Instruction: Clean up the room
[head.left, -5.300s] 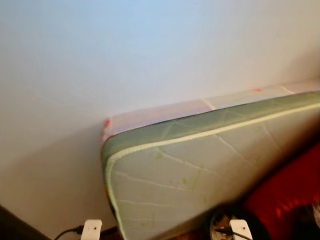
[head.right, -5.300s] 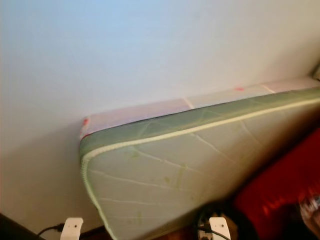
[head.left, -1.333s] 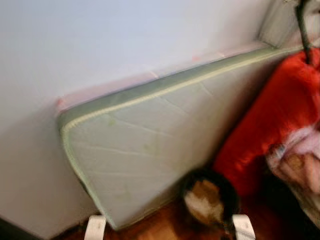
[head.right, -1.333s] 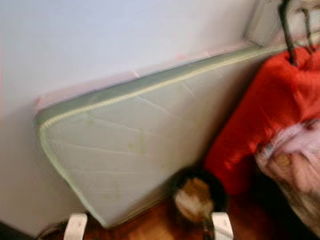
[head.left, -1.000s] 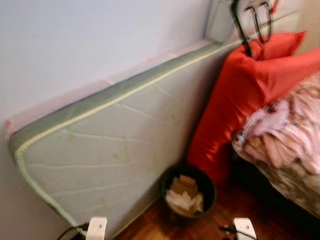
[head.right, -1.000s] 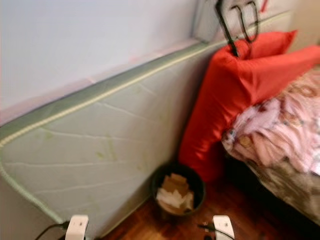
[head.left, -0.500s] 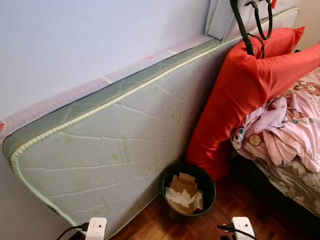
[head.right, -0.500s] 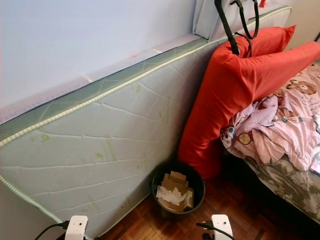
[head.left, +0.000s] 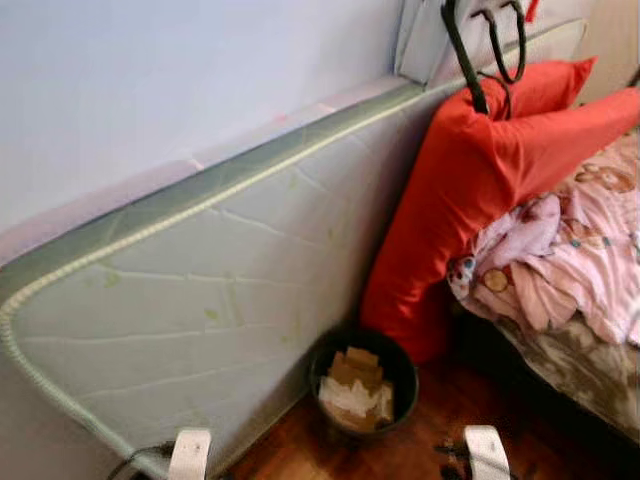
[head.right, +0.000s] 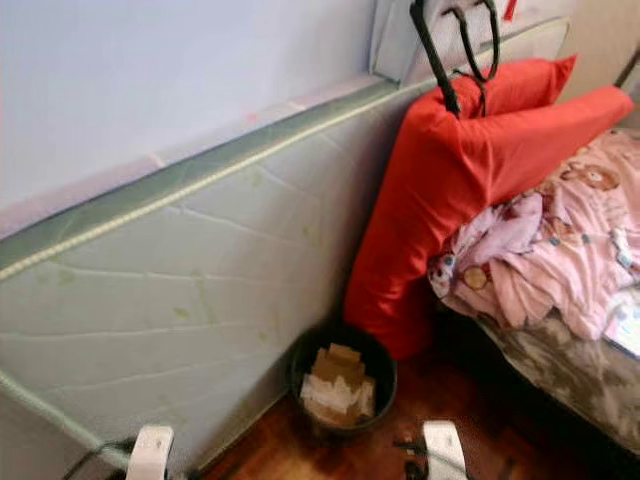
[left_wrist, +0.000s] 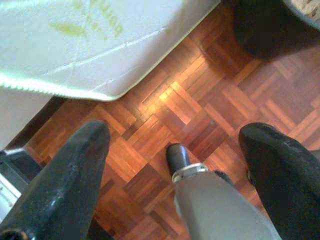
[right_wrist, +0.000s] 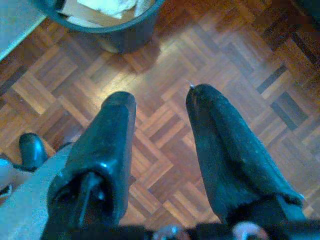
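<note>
A black waste bin with cardboard and crumpled paper in it stands on the parquet floor, between a leaning mattress and the bed. Crumpled pink clothes lie on the bed at the right. My left gripper hangs open over bare parquet, with the mattress corner and the dark bin ahead of it. My right gripper is open with nothing between its fingers, low over the floor just short of the bin.
A pale green mattress leans on edge against the white wall. Two long red pillows stand against it at the bed's head. Black bag straps hang above them. A cable is plugged into the white part on my arm.
The camera has swung right, from wall and mattress to the bin, pillows and bed. Over the last half second the view shifted slightly and blurred. Nothing in the room has moved.
</note>
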